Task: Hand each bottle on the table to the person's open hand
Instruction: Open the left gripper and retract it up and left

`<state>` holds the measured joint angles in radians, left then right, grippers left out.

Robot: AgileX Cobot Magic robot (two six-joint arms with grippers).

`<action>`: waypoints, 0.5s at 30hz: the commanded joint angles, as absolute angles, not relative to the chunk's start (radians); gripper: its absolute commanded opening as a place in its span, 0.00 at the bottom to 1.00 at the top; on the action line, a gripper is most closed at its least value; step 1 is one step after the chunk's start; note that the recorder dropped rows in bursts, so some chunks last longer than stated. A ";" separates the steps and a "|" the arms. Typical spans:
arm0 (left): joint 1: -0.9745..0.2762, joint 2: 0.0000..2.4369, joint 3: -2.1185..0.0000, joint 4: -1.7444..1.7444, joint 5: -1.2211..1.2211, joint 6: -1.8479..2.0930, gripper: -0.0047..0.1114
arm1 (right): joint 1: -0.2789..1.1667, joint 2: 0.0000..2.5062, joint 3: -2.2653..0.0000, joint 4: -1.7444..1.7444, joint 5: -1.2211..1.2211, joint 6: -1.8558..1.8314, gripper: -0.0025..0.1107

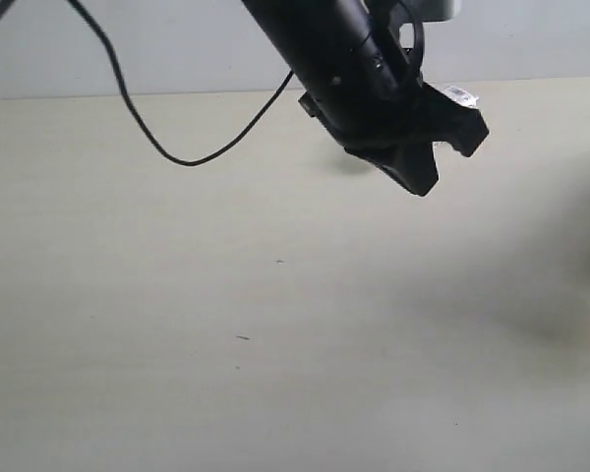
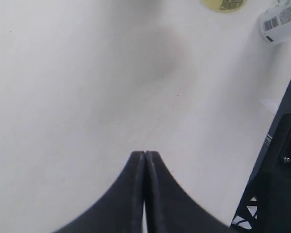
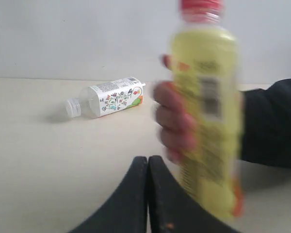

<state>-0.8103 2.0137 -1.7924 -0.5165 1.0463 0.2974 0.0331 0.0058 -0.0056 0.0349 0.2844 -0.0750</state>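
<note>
Beside the person's hand (image 3: 172, 121), which grips the upright yellow bottle (image 3: 206, 111), whitish bottle (image 3: 111, 99) lying on the bench (image 3: 48, 165), right tool (image 3: 148, 158) clenched and empty before the hand, left tool (image 2: 144, 153) clenched, empty

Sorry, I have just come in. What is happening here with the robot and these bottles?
A person's hand, coming out of a black sleeve, holds the yellow plastic bottle with a red cap upright; the bottle is blurred, probably moving. The right gripper is shut and empty near it. The left gripper is also shut on nothing, above the pale beige table. A whitish bottle with a colourful label lies on its side on the table, not yet handed over.
</note>
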 commanded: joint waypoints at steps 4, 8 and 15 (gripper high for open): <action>-0.796 1.734 -1.328 -0.690 0.633 0.569 0.04 | 0.028 0.000 0.000 0.035 0.283 -0.078 0.02; -0.757 1.570 -1.082 -0.837 0.433 0.733 0.04 | 0.028 0.000 0.000 0.035 0.283 -0.078 0.02; -0.717 1.269 -0.717 -1.125 0.100 0.996 0.04 | 0.028 0.000 0.000 0.035 0.283 -0.078 0.02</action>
<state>-0.7242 1.3739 -0.8299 -1.0269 0.2470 0.9137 0.0331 0.0058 -0.0056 0.0349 0.2844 -0.0750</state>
